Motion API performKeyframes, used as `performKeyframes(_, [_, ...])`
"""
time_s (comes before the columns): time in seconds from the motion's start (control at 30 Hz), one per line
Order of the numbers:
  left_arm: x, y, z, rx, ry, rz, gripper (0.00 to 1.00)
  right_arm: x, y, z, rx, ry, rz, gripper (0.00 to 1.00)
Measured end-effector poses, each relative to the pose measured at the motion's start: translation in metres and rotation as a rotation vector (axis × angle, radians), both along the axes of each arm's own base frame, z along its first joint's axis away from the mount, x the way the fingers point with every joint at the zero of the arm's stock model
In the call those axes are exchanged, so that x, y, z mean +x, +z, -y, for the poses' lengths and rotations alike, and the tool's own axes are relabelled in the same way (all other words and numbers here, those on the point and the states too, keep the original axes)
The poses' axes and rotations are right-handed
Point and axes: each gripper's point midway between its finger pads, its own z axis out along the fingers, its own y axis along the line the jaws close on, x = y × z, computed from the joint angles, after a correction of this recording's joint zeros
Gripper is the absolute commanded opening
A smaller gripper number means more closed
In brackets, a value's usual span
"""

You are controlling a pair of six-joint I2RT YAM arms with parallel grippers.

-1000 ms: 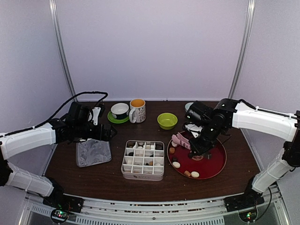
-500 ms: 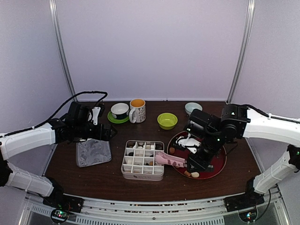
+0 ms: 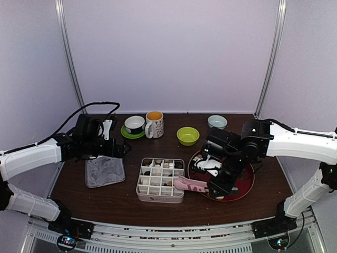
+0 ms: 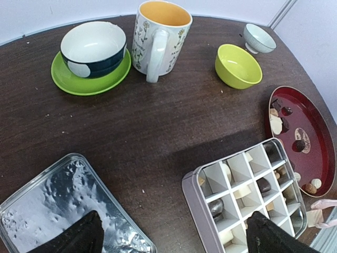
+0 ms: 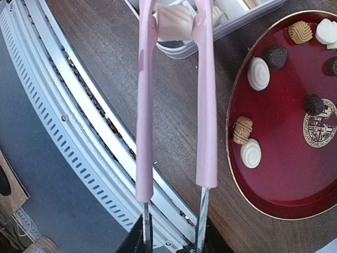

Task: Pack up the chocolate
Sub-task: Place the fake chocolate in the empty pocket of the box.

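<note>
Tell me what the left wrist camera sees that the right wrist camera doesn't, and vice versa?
Only the left wrist: the flowered mug, a bowl on a green saucer, the lime bowl and the silvery lid. Only the right wrist: the slotted metal rail along the table edge and the pink tongs' full length, a cream chocolate in their tips. Both: the red tray and the divided tin.

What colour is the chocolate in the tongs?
Pale cream; the chocolate in the tongs shows best in the right wrist view.
</note>
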Motion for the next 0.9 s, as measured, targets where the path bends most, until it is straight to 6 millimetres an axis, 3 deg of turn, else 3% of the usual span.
performKeyframes(0.13, [0.001,0.000,-0.002,0.003,0.011,0.002,0.97,0.000,-0.001,-0.001,-0.002,0.003,0.000,0.35])
performKeyframes(0.5, [0.004,-0.001,-0.008,0.023,0.049,0.006,0.98,0.008,0.002,-0.002,-0.002,-0.012,0.035,0.34])
performKeyframes(0.73, [0.005,-0.008,-0.022,0.057,0.124,-0.007,0.98,0.042,0.002,0.014,-0.023,-0.152,0.153,0.29])
performKeyframes(0.9, [0.007,-0.014,-0.039,0.070,0.189,-0.030,0.98,0.080,-0.012,0.058,-0.063,-0.376,0.246,0.27])
